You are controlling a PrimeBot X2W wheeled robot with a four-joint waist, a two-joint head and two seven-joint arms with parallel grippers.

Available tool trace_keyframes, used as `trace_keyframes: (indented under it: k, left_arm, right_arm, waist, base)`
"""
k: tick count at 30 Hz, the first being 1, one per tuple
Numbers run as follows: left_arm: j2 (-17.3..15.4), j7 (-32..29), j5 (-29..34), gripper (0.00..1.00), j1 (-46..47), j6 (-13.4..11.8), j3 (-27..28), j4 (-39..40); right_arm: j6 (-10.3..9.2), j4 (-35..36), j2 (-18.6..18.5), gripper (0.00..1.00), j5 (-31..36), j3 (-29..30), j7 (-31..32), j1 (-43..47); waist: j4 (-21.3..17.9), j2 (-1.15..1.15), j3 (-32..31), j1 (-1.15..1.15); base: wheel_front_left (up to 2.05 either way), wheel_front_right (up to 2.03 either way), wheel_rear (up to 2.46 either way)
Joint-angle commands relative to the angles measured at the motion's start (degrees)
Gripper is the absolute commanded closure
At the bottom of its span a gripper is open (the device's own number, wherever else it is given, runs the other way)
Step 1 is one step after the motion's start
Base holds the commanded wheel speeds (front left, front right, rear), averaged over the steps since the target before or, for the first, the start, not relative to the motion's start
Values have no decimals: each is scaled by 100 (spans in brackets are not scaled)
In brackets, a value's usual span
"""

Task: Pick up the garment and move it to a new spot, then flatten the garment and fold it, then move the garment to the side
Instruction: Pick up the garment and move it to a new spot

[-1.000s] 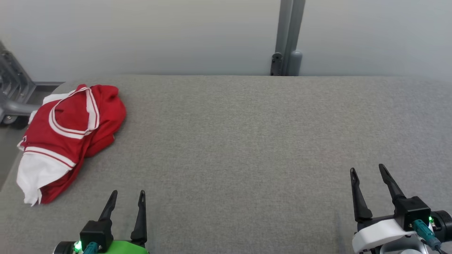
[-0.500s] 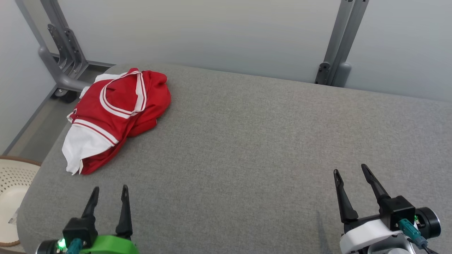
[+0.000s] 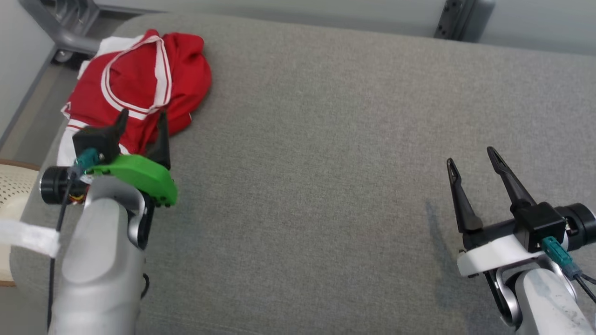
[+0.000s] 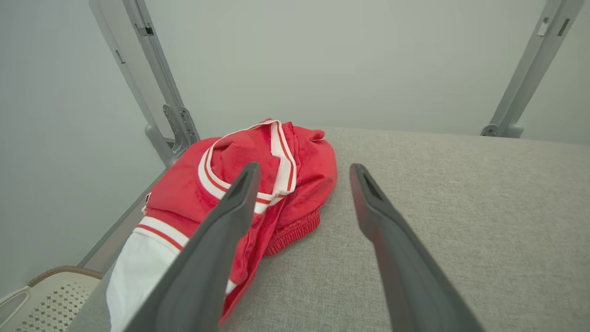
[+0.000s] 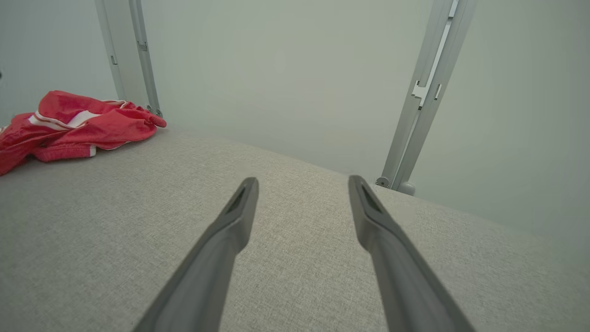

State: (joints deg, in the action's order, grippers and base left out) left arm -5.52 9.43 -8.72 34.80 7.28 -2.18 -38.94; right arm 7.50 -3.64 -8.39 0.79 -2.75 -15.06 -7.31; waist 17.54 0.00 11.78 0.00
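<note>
Sheeny red garment (image 3: pixel 139 79), matt woven table (image 3: pixel 326 139)

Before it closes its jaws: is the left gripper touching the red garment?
Cannot tell. In the head and left wrist views the open left gripper overlaps the garment, but neither shows contact or a gap.

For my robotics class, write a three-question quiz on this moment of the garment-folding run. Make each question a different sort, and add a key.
1. True or false: the left gripper is shut on the red and white garment.
2. Where on the grey padded surface does the garment lie, seen from the head camera? A) far left corner B) middle C) near right edge
3. Which is nearer the garment, the left gripper or the right gripper?

Key
1. False: its jaws stand apart.
2. A
3. The left gripper; the right one is far off across the surface.
</note>
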Motion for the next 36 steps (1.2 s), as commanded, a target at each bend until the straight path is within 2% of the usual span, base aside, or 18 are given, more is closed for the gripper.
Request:
trace_keyframes:
  k: [1,4,9,16,17,18,19,21,30,36]
  left_arm:
    - [-83,-125,-82,0,336,13,-3,-248]
    - [-276,-403,-133,0,871,-50,114,-820]
    - [-645,-622,-129,0,1521,-350,259,-1551]
    - [-929,-891,-327,0,1929,-577,468,-2301]
    - [-945,-991,-366,4,1955,-566,489,-2423]
    - [-967,-1046,-421,24,1991,-566,527,-2504]
    - [-998,-1078,-455,55,2031,-554,556,-2573]
    - [-1051,-1074,-510,98,2078,-515,598,-2658]
    - [-1367,-939,-677,100,2309,-173,579,-2523]
    - [-1625,-1048,-731,100,2427,-19,388,-1897]
  right_arm:
    - [-1,36,-61,0,10,-32,-18,-153]
    - [-1,53,-80,0,-10,-118,-18,-293]
    - [-1,74,-42,0,-33,-231,-18,-437]
    - [-1,87,-12,0,-43,-276,-18,-491]
    - [-1,78,-17,0,-50,-286,-18,-497]
    - [-1,63,-21,0,-57,-293,-18,-502]
    - [-1,52,-22,0,-62,-297,-18,-509]
    - [-1,33,-13,0,-61,-288,-18,-506]
    - [-1,-55,128,0,-110,-207,-18,-331]
    - [-1,-171,302,0,-165,-176,-18,-161]
  waist:
    - [-482,0,1095,0]
    - [-620,0,1299,0]
    - [-830,0,1477,0]
    - [-935,0,1547,0]
    - [-946,0,1549,0]
    - [-954,0,1549,0]
    - [-959,0,1546,0]
    - [-952,0,1528,0]
    - [-899,0,1232,0]
    - [-918,0,871,0]
  base:
    - [0,0,0]
    - [0,0,0]
    - [0,0,0]
    - [0,0,0]
    - [0,0,0]
    - [0,0,0]
    - [0,0,0]
    - [0,0,0]
    - [0,0,0]
    - [0,0,0]
